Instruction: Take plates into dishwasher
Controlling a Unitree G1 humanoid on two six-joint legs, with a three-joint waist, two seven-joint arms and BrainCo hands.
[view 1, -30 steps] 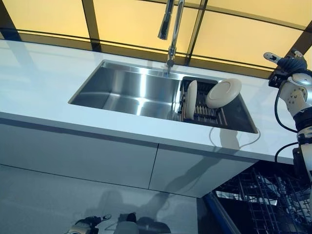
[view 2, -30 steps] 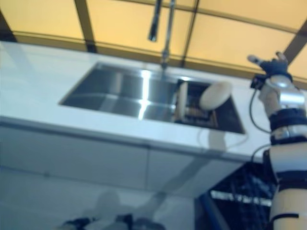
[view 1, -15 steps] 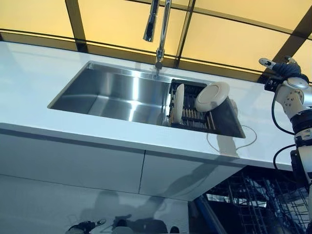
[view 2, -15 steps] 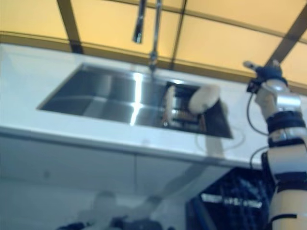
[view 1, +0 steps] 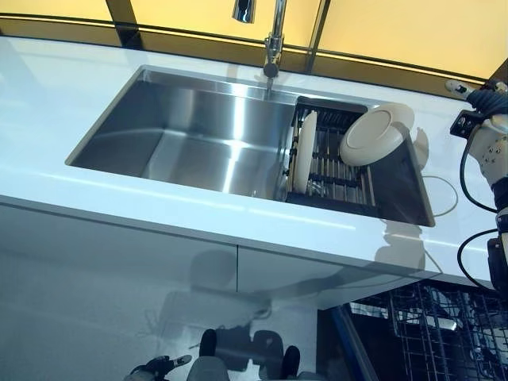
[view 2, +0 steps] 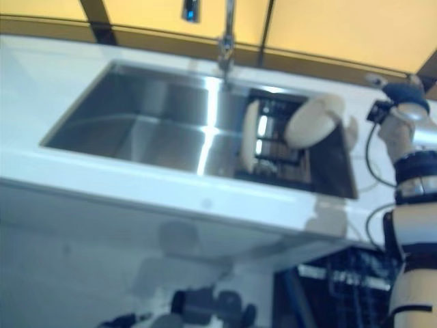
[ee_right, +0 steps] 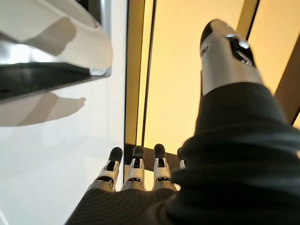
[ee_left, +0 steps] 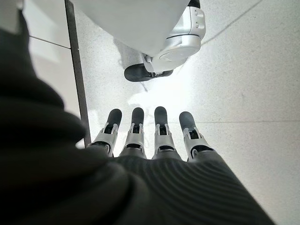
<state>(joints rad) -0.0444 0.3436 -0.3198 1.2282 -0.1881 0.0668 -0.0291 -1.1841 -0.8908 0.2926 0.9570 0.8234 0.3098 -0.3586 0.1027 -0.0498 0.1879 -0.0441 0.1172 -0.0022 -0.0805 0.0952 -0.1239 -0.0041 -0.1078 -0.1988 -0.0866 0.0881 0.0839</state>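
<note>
Two cream plates stand in a black dish rack (view 1: 346,171) at the right end of the steel sink (view 1: 182,135). One plate (view 1: 303,152) stands upright on edge; the other plate (view 1: 376,135) leans tilted at the rack's far right, and its rim (ee_right: 56,28) shows in the right wrist view. My right hand (view 1: 480,99) is raised over the counter just right of the tilted plate, open with straight fingers (ee_right: 136,171), holding nothing. My left hand (view 1: 159,367) hangs low near the floor, open, its fingers (ee_left: 159,136) straight and empty.
A tall faucet (view 1: 274,40) rises behind the sink. The white countertop (view 1: 48,95) runs left and right, with flat cabinet fronts (view 1: 119,262) below. The open dishwasher's wire rack (view 1: 429,325) shows at the lower right, under the counter.
The whole picture has shifted as the camera tipped down and moved. My right hand stays raised just right of the plates. Neither plate has moved in the rack.
</note>
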